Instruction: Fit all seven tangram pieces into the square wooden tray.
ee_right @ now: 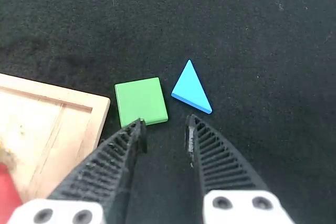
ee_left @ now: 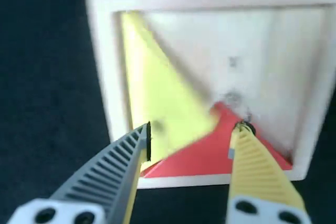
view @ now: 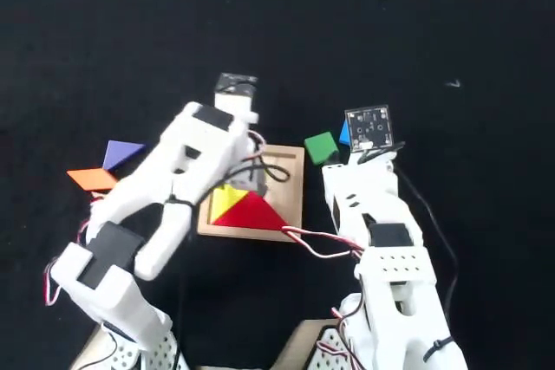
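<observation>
Left gripper [ee_left: 194, 129]: open, empty, over the square wooden tray [view: 295, 188] at frame centre. The large yellow triangle [ee_left: 157, 98] lies along the tray's left side and the large red triangle [ee_left: 210, 156] is seated in the tray's lower part. Right gripper [ee_right: 164, 126]: open, just short of the green square block [ee_right: 140, 101], which lies right of the tray beside the small blue triangle [ee_right: 190, 87]. I'd pinch the green square across its flat edges. The left arm covers the tray, so clear it first. The purple triangle [view: 121, 153] and orange flat piece [view: 91, 178] wait mid-left.

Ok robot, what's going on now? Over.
Left claw open over tray; yellow triangle, red triangle in. Right claw open by green square, blue triangle. Nothing blocking.
</observation>
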`<state>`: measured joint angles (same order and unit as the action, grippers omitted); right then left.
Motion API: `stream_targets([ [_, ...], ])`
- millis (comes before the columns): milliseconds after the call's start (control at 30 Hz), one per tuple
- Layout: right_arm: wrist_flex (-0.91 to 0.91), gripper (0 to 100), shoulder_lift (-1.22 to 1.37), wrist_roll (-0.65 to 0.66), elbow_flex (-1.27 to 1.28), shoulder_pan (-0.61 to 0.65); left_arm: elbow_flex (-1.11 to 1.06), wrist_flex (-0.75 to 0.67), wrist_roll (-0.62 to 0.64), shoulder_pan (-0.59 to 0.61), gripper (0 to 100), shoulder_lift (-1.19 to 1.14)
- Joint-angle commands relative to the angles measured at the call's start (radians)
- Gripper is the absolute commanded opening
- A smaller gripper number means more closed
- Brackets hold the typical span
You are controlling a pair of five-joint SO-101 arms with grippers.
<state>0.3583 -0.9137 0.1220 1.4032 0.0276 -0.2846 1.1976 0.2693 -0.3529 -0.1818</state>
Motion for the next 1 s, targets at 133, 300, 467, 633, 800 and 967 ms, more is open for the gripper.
stream_targets([
  [133, -0.025, 13.4, 0.002, 0.011, -0.007, 0.008, 0.01, -0.041, -0.003, -0.036, 25, 0.063],
  [300, -0.025, 13.4, 0.002, 0.011, -0.008, 0.008, 0.053, -0.147, -0.003, -0.05, 25, 0.083],
  [467, -0.025, 13.4, 0.002, 0.011, -0.005, 0.008, 0.056, -0.264, -0.08, -0.071, 25, -0.02],
  [633, -0.025, 13.4, 0.002, 0.011, -0.005, 0.008, 0.137, -0.255, -0.094, -0.067, 25, -0.126],
  [800, -0.025, 13.4, 0.002, 0.011, -0.005, 0.008, 0.209, -0.158, -0.17, -0.07, 25, -0.184],
  [967, -0.025, 13.4, 0.002, 0.011, -0.005, 0.008, 0.248, -0.087, -0.172, -0.028, 25, -0.207],
])
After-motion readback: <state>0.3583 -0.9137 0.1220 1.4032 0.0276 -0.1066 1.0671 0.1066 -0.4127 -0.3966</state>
